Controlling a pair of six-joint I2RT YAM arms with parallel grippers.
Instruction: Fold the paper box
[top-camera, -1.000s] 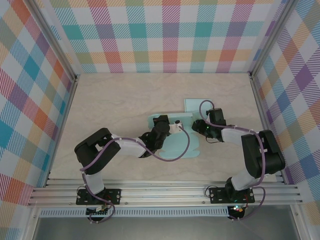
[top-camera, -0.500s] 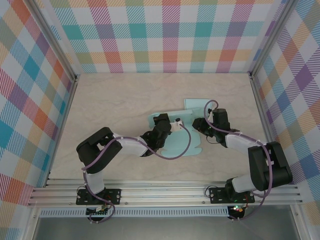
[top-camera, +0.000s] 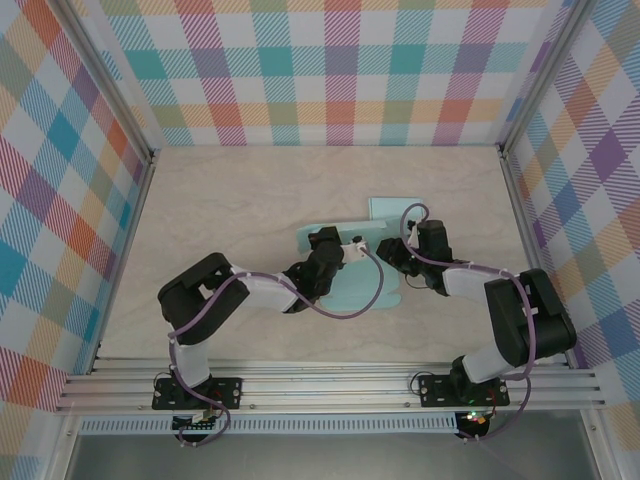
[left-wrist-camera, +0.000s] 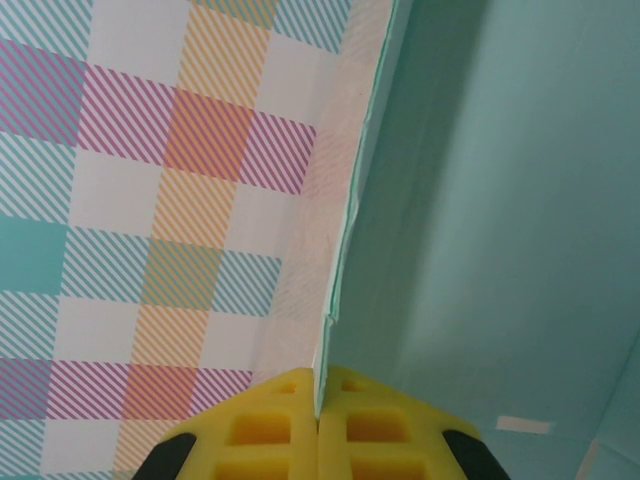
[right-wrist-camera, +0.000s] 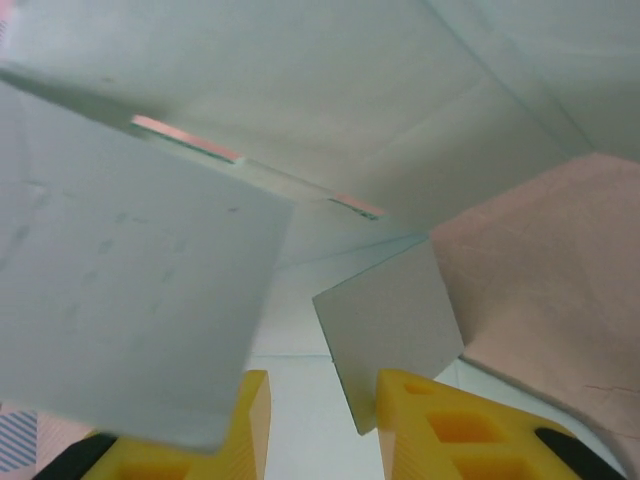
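Note:
The light teal paper box (top-camera: 387, 291) lies partly folded on the table's middle. My left gripper (top-camera: 326, 244) is at its left side, shut on the raised edge of a box panel (left-wrist-camera: 480, 200); the thin edge runs straight down between the yellow pads (left-wrist-camera: 270, 430) of the gripper (left-wrist-camera: 320, 388). My right gripper (top-camera: 392, 251) reaches in from the right and is open (right-wrist-camera: 320, 405). A small flap (right-wrist-camera: 390, 320) stands in the gap against the right pad (right-wrist-camera: 440, 425). A larger flap (right-wrist-camera: 130, 290) hangs over the left pad.
The wooden table (top-camera: 230, 200) is walled in by checked panels at the left (top-camera: 60, 200), back (top-camera: 330, 70) and right (top-camera: 590, 180). A flat teal flap of the box (top-camera: 388, 209) lies toward the back. Both arm bases sit on the rail (top-camera: 330, 385) at the near edge.
My right gripper has shifted left, closer to the box, and its jaws have narrowed. The left gripper has kept its hold and hardly moved.

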